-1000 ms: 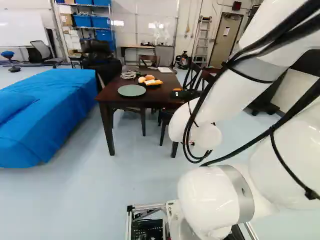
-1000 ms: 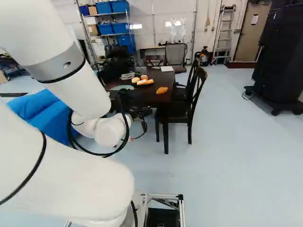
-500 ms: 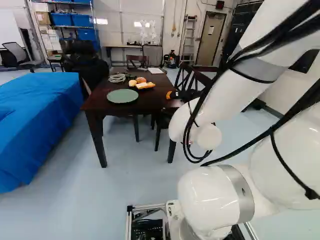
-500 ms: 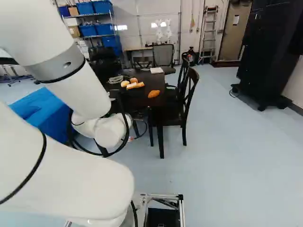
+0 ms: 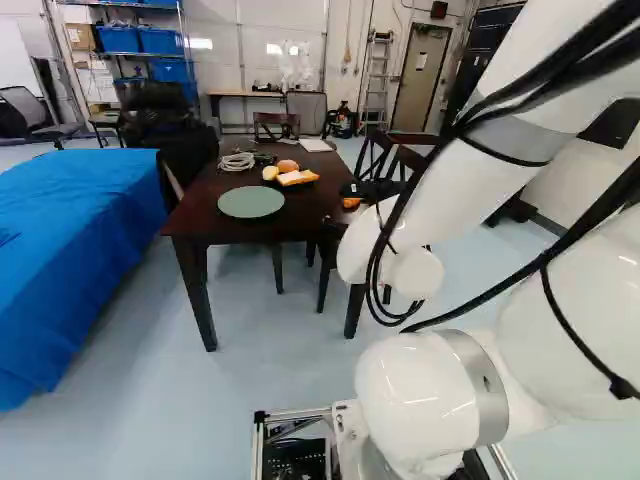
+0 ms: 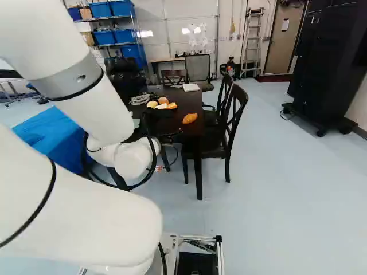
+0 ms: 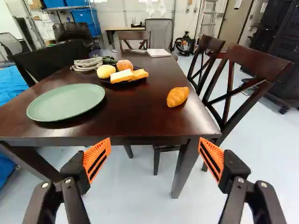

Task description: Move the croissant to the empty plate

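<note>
Closer to the dark table by a little, the base has moved since the earlier frame, so the whole scene shifts in both base views; the white arm looks unchanged against its lowest joint, and the croissant and green plate keep their places on the table. Spread wide apart, the fingers of the gripper have their orange pads turned toward each other; the table's near edge lies ahead of them. Resting directly on the tabletop, the croissant is ahead of the gripper, near the side edge where two wooden chairs stand; the plate lies flat near the opposite side, well apart from it. Farther along the tabletop, a black dish carries a yellow round item, an orange round item and pale, orange-edged pieces; a coiled cable lies near the dish, and a flat white item rests toward the far end; blue cloth spreads at the left of the left base view.
</note>
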You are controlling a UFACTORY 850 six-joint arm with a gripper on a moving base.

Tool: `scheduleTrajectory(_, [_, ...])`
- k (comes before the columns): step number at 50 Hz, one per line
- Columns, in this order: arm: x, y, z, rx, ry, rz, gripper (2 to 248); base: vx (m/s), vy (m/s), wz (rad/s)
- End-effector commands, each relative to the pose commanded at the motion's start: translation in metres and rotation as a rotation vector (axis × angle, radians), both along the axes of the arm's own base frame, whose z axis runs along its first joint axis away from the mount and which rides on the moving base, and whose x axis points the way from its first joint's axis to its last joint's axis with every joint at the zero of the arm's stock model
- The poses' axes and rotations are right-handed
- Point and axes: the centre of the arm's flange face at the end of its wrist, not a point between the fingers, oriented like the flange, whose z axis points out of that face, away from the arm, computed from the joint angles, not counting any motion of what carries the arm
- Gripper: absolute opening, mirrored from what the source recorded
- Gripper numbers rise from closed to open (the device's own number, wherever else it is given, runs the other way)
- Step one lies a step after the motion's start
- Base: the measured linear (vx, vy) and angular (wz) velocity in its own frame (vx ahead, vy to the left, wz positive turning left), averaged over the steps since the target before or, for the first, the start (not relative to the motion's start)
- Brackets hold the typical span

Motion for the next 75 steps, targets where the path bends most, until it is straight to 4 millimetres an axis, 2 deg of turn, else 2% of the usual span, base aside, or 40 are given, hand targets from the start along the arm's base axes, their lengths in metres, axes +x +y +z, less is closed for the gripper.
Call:
scheduleTrajectory(57, [0.0,0.0,0.0,0.0,0.0,0.0,247,0.0,0.0,0.0])
scheduleTrajectory(75, [0.02,0.0,0.006,0.0,-0.003,0.0,247,0.0,0.0,0.0])
